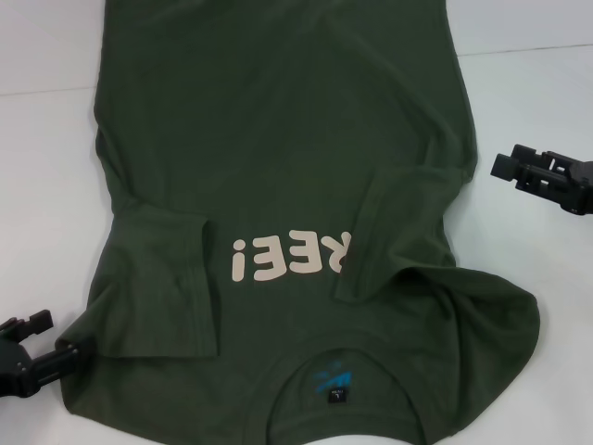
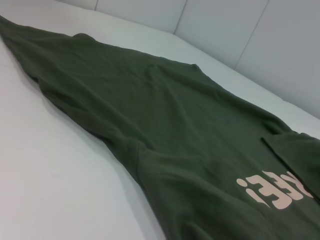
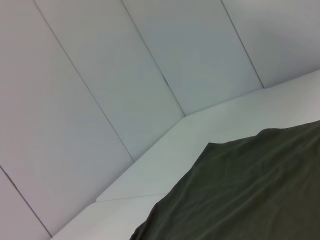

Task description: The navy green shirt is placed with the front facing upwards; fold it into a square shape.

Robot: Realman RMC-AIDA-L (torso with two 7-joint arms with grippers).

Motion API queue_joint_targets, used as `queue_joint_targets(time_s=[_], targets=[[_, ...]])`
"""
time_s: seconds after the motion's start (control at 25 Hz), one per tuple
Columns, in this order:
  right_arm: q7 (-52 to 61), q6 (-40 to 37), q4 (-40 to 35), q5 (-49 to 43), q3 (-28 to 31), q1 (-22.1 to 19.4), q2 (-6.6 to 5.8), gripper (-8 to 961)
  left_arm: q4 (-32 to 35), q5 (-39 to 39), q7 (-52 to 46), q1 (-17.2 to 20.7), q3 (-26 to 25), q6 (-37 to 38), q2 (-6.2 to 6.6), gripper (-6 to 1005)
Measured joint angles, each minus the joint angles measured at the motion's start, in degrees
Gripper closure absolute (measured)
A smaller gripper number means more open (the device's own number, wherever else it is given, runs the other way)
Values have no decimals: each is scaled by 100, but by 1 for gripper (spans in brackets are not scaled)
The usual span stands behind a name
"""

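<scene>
Blue-printed collar [image 1: 335, 382] nearest; navy green shirt [image 1: 278, 139] reads "REE!" inverted.

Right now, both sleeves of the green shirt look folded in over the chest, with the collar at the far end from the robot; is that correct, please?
Not quite: the sleeves are folded in, but the head view shows the collar of the navy green shirt at the end nearest the robot, between the left gripper and the right gripper.

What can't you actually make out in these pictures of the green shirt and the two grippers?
- navy green shirt: hem cut off by the head view's top edge.
- First chest letter: hidden under the folded-in sleeve.
- Collar label: print too small to read.
- left gripper, right gripper: finger opening unclear.
</scene>
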Motion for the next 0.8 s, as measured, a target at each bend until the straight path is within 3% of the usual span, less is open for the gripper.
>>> queue_joint_targets(time_s=[0.8], targets=[[-15,79,147,0,-22,65,-36,286,-7,115,16,-22,-15,-85,-28,157]])
